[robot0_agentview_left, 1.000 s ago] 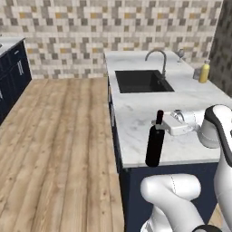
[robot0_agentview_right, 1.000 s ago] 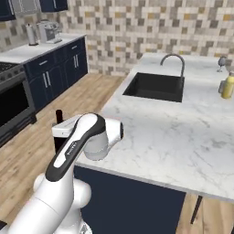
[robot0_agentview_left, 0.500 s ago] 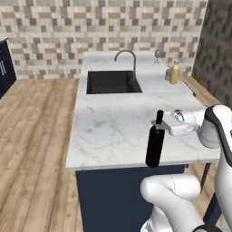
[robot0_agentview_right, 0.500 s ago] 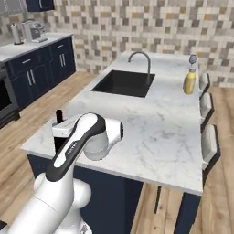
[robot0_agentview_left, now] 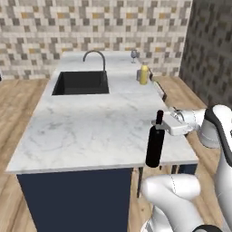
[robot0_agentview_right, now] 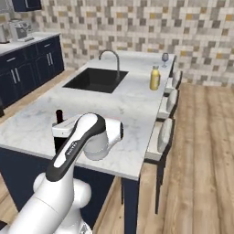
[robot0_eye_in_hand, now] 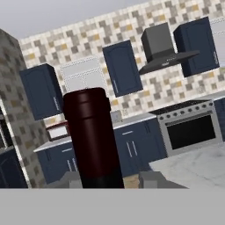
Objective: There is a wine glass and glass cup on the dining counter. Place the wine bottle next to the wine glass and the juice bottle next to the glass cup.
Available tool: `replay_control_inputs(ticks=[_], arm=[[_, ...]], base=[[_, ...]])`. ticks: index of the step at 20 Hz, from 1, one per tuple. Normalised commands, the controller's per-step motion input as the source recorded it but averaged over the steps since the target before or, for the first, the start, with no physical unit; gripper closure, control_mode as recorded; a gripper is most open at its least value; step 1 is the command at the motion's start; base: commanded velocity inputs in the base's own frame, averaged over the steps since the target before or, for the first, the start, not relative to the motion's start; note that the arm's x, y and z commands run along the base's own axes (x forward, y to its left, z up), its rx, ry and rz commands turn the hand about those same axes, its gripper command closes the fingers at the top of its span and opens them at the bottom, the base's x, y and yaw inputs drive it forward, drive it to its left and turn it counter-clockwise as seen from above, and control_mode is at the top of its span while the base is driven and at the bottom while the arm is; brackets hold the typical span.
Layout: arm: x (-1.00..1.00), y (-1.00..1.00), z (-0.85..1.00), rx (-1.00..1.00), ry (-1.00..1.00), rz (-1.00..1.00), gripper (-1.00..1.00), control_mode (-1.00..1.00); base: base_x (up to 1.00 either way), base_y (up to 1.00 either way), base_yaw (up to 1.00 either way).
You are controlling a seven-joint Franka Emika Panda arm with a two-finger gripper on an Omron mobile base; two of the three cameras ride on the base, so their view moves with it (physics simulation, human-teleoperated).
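Observation:
My gripper (robot0_agentview_left: 162, 127) is shut on the neck of the wine bottle (robot0_agentview_left: 155, 147), a tall near-black bottle held upright at the near right corner of the dining counter (robot0_agentview_left: 90, 131). Its dark red cap (robot0_eye_in_hand: 90, 132) stands between my fingertips (robot0_eye_in_hand: 149, 179) in the hand view. From the right base view the wine bottle (robot0_agentview_right: 57, 139) shows behind my arm. The yellow juice bottle (robot0_agentview_left: 144, 74) stands at the counter's far right edge, also seen as juice bottle (robot0_agentview_right: 155, 78). The wine glass (robot0_agentview_left: 134, 55) stands beyond it near the far end, wine glass (robot0_agentview_right: 165, 58). A faint grey shape left of the juice bottle may be the glass cup.
A black sink (robot0_agentview_left: 81, 83) with a curved faucet (robot0_agentview_left: 96, 56) is set into the counter's far left half. Several stools (robot0_agentview_right: 165, 134) line the counter's right side. Wall cabinets and a stove (robot0_eye_in_hand: 189, 127) stand across the room.
The whole picture has shifted: the base has driven on around the island, so I now face its near end. The wine bottle stays in my gripper.

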Motion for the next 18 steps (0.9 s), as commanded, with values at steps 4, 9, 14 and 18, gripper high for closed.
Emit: replay_control_inputs(ticks=[4, 9, 14, 18], arm=[[0.00, 0.00, 0.00, 0.00, 0.00, 0.00, 1.00, 1.00], [0.00, 0.00, 0.00, 0.00, 0.00, 0.00, 1.00, 1.00], [0.00, 0.00, 0.00, 0.00, 0.00, 0.00, 1.00, 1.00], [0.00, 0.00, 0.00, 0.00, 0.00, 0.00, 1.00, 1.00]], base=[[0.00, -0.89, 0.00], [0.00, -0.88, 0.00], [0.00, -0.86, 0.00], [0.00, -0.83, 0.00]])
